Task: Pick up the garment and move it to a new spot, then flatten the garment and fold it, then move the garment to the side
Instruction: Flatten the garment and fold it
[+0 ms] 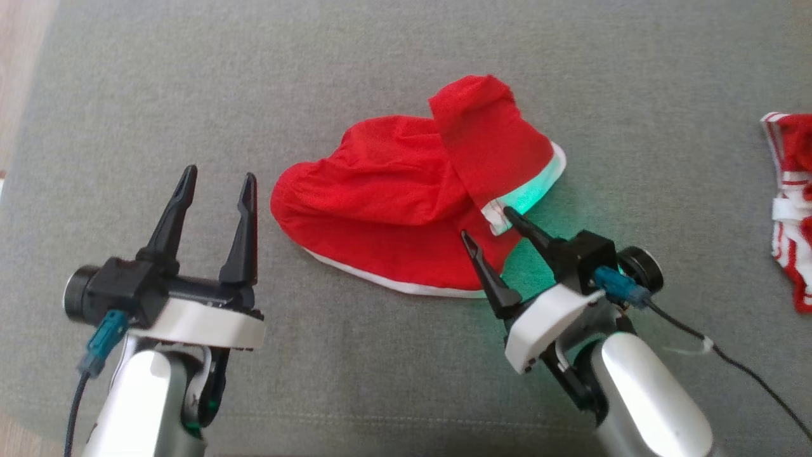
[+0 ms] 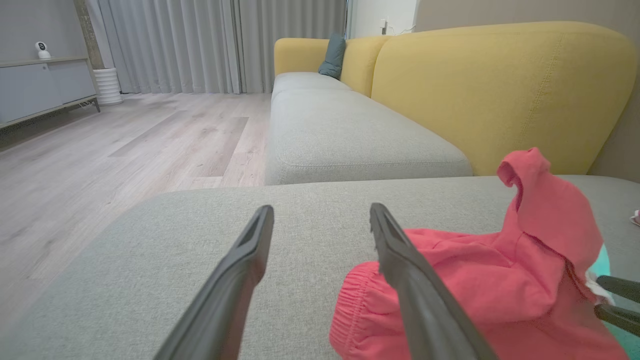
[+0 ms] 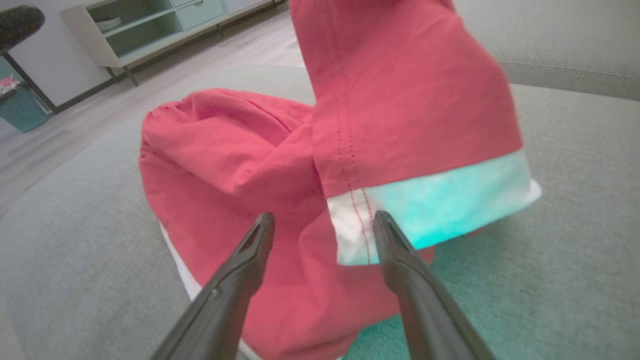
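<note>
Rightward, striped cloth [image 1: 790, 190], well apart from red garment [image 1: 387, 197]

Living room: sofa [image 2: 360, 130], curtains [image 2: 200, 45].

A grey sofa seat [image 1: 406, 51] spreads wide, and at its right edge lies a crumpled red-and-white striped cloth [image 1: 790, 203]. Behind the seat rises a yellow backrest [image 2: 500, 90], with a teal cushion [image 2: 334, 56] leaning at the sofa's far end, grey curtains [image 2: 200, 45] beyond and a pale wooden floor [image 2: 125, 145] to the left. Far left stands a low grey sideboard [image 2: 40, 90] bearing a small white camera [image 2: 42, 49], a white ribbed cylinder [image 2: 107, 86] beside it on the floor. Elsewhere a pale green shelf unit [image 3: 165, 25] and a teal basket [image 3: 22, 107] stand by a wall.
</note>
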